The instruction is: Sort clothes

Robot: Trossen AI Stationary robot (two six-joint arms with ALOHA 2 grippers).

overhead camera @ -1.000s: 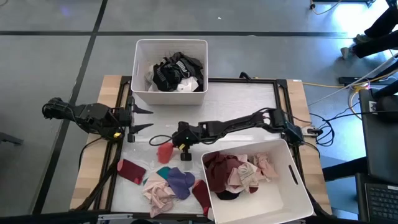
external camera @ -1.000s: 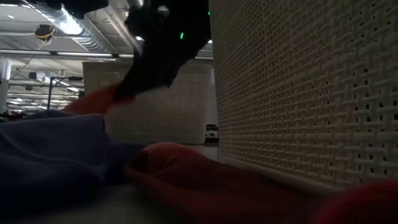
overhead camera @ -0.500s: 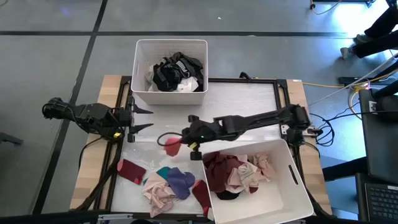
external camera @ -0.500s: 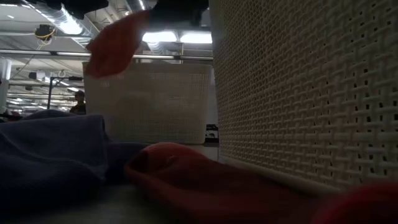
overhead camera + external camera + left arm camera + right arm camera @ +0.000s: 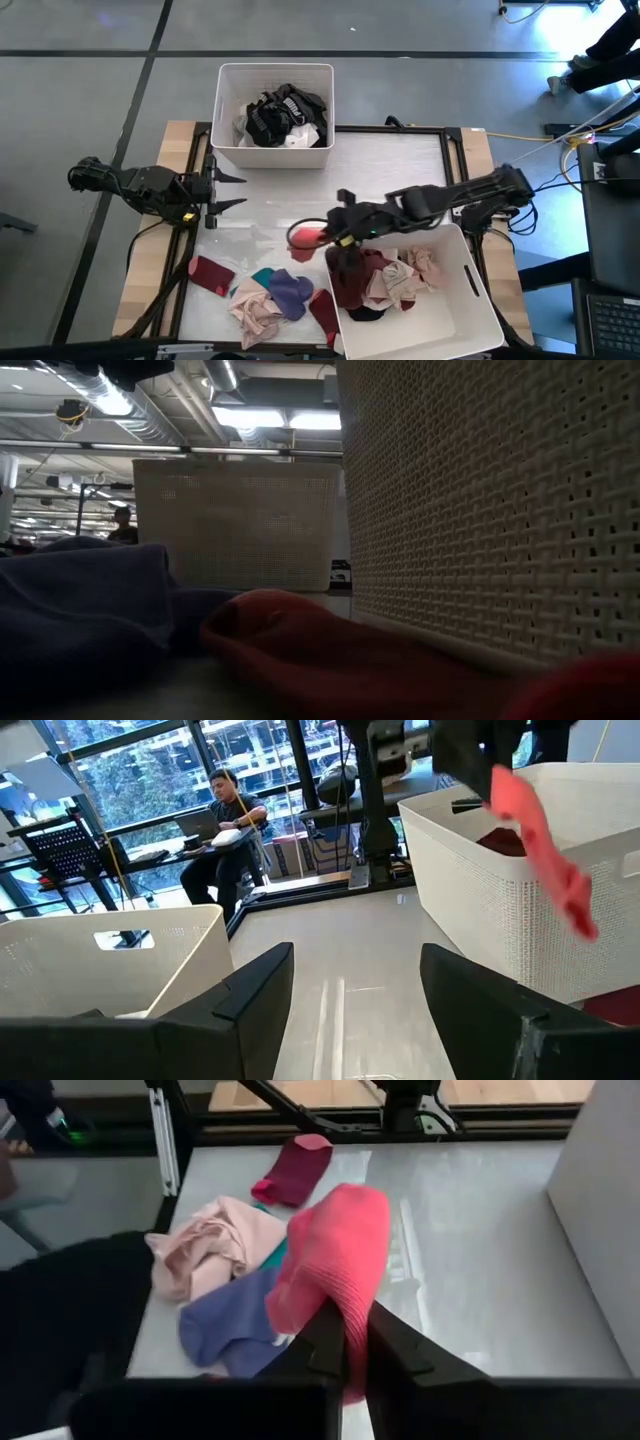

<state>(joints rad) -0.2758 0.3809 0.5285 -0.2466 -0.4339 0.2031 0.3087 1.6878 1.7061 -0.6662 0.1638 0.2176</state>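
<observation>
- Pink sock [image 5: 306,236] hangs pinched in the right gripper [image 5: 336,236], outside the near bin's rim [image 5: 392,237]; early release could drop it outside.
- Left gripper [image 5: 232,190] waits, fingers half open.

the high view looked straight down on the counter [image 5: 400,160]; the low view sat level beside the near bin [image 5: 480,510] (which both shared).
</observation>
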